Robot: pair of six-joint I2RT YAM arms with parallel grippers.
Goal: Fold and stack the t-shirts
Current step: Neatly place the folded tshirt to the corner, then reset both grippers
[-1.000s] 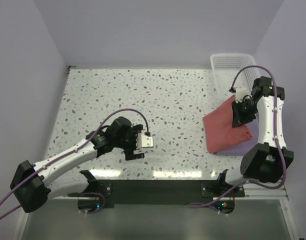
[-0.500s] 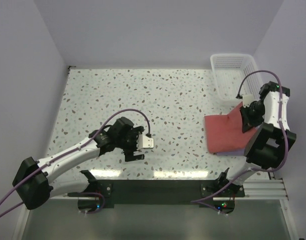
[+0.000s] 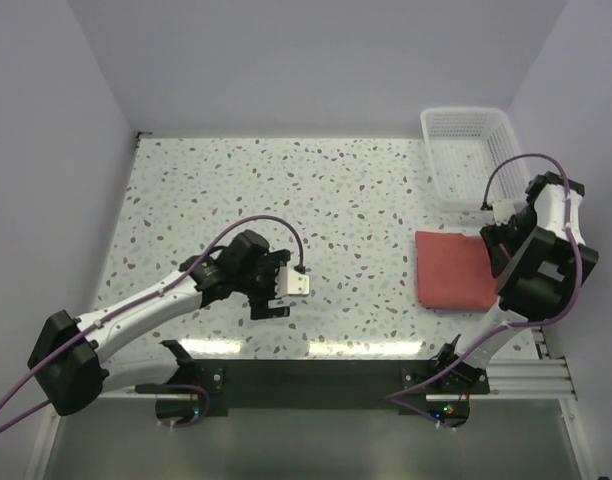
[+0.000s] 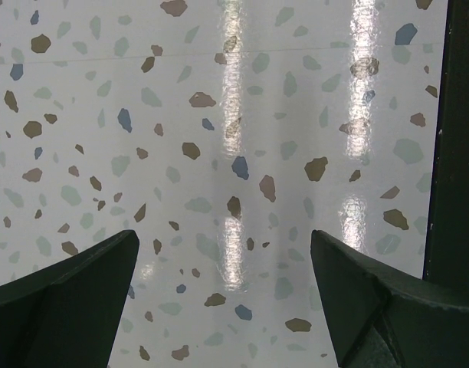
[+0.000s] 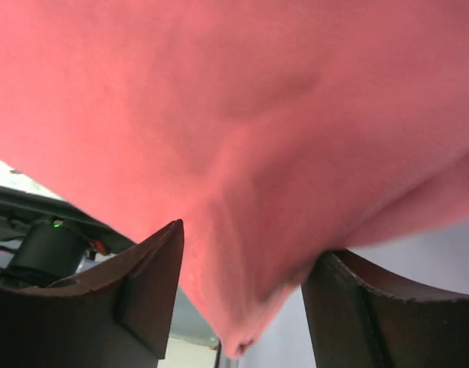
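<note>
Stacking step: folded red shirt (image 3: 453,270) lies at right.
Right gripper (image 5: 246,245) jaws spread about its corner; left gripper (image 4: 223,245) spread, idle. Next I must lift clear without snagging.

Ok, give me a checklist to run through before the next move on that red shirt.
1. Red t-shirt folded flat: ok, a neat rectangle on the table.
2. Red shirt stacked on the lavender one: ok, a thin lavender edge shows under its near side.
3. Right gripper released: ok, jaws apart.
4. Right fingers clear of cloth: not ok, a red fold hangs between them.
5. Left gripper free: ok, open over bare table.
6. Basket out of the way: ok, apart from the shirt, beyond its far edge.
</note>
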